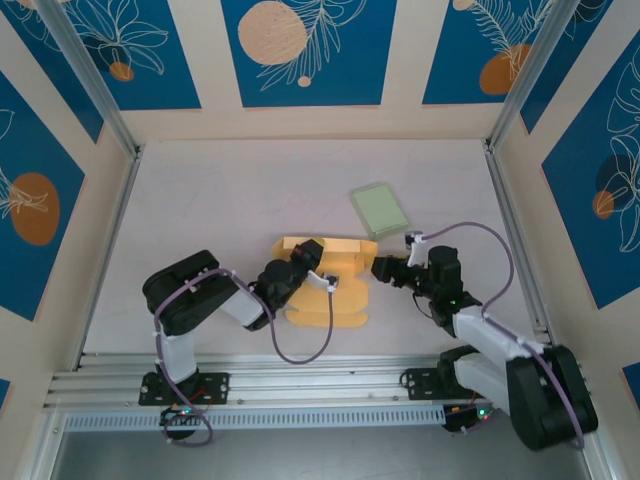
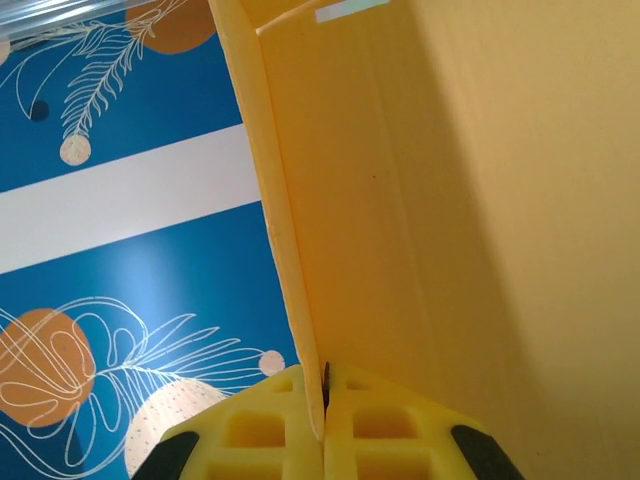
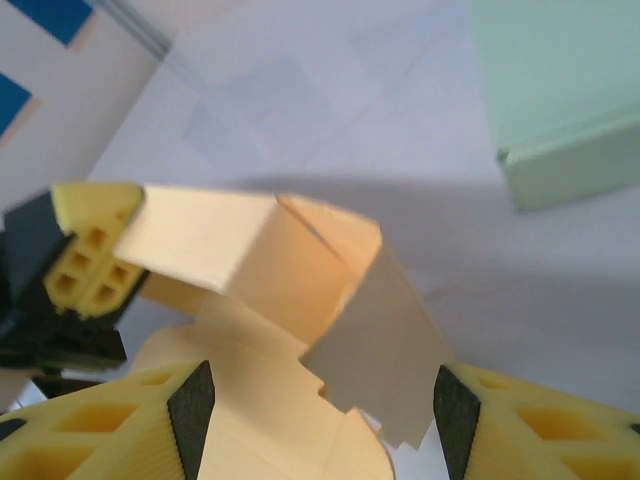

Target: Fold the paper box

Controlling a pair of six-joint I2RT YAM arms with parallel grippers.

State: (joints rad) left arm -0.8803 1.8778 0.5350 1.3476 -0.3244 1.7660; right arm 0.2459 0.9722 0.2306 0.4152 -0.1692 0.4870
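The top view is lit brightly and evenly from above — only short, soft shadows are cast on the pale table (image 1: pixel 250 190). In the right wrist view a broad grey shadow is thrown across the middle, and the green box (image 3: pixel 560 90) at 1 o'clock is blurred. In the left wrist view the paper box (image 2: pixel 450 200) is shaded towards 3 o'clock — and softly focused.

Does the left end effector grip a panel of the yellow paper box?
Yes, the left end effector is shut on the thin edge of a panel of the yellow paper box.
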